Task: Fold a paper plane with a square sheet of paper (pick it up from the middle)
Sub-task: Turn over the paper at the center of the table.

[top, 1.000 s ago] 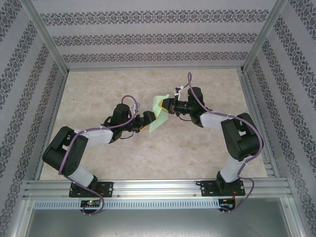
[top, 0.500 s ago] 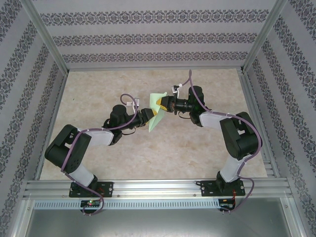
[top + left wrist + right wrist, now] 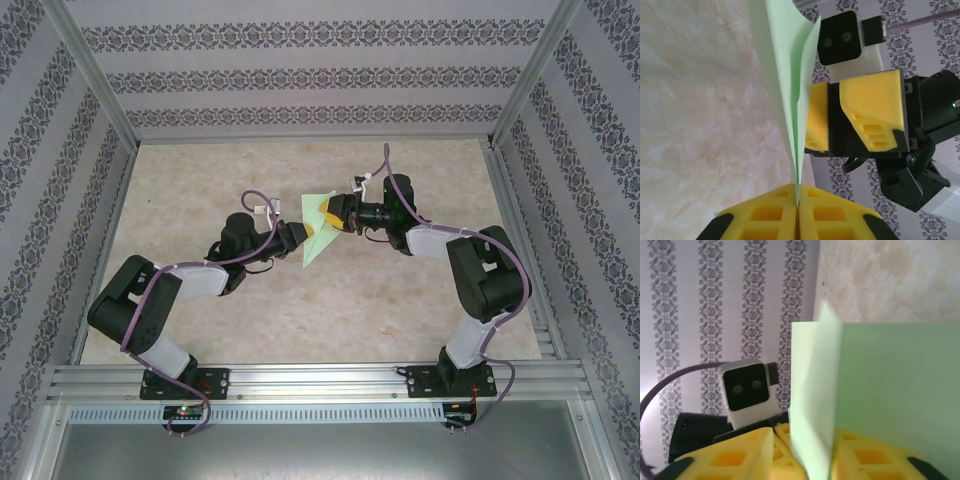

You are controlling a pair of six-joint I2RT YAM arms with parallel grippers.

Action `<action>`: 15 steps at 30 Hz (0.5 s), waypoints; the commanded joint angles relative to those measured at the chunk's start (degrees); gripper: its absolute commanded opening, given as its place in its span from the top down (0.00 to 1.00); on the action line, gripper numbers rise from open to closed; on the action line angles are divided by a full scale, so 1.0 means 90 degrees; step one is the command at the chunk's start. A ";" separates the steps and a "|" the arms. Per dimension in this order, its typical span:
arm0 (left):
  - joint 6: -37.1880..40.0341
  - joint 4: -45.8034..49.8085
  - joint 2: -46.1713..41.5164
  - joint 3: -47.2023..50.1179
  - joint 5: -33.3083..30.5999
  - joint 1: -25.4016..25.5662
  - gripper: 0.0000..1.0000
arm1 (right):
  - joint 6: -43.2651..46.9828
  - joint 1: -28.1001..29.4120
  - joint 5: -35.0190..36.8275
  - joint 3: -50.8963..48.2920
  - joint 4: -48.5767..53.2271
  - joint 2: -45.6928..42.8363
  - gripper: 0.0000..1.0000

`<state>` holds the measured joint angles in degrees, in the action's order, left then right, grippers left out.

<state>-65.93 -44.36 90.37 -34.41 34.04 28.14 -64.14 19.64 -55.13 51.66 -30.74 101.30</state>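
Your left gripper (image 3: 797, 195) was pinched tight on the edge of the square sheet of paper (image 3: 785, 75), held folded in mid-air between the 2 arms. Your right gripper (image 3: 802, 440) stood with its jaws parted around it. You needed a firm left pinch while the right regripped squarely.

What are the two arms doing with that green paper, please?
Both arms have a partly folded pale-green sheet of paper raised between them over the table. The left gripper is shut on one edge of it, fingers pinched flat together. The right gripper has its jaws parted with a fold of the sheet between them, so it does not look clamped. It is not a finished plane yet, just a loose folded shape.
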 commanded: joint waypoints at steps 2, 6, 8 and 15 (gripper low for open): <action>0.0972 0.1239 -0.0664 -0.0204 -0.0242 -0.0035 0.91 | 0.1244 -0.0329 0.0461 0.0165 0.1633 -0.0642 0.45; 0.2423 0.4279 -0.1339 -0.0946 -0.1226 0.0013 0.91 | 0.2407 -0.0564 0.1513 0.0210 0.3203 -0.1228 0.29; 0.3120 0.5939 -0.1544 -0.1498 -0.2133 0.0117 0.91 | 0.2773 -0.0615 0.2107 0.0108 0.3595 -0.1517 0.23; 0.3976 1.0047 -0.0802 -0.3641 -0.6105 0.0988 0.89 | 0.3059 -0.0611 0.3088 -0.0105 0.3999 -0.1835 0.17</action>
<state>-36.75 23.00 79.46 -62.41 -0.99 34.11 -40.29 14.13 -33.32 51.86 1.41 85.34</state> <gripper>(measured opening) 0.108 0.825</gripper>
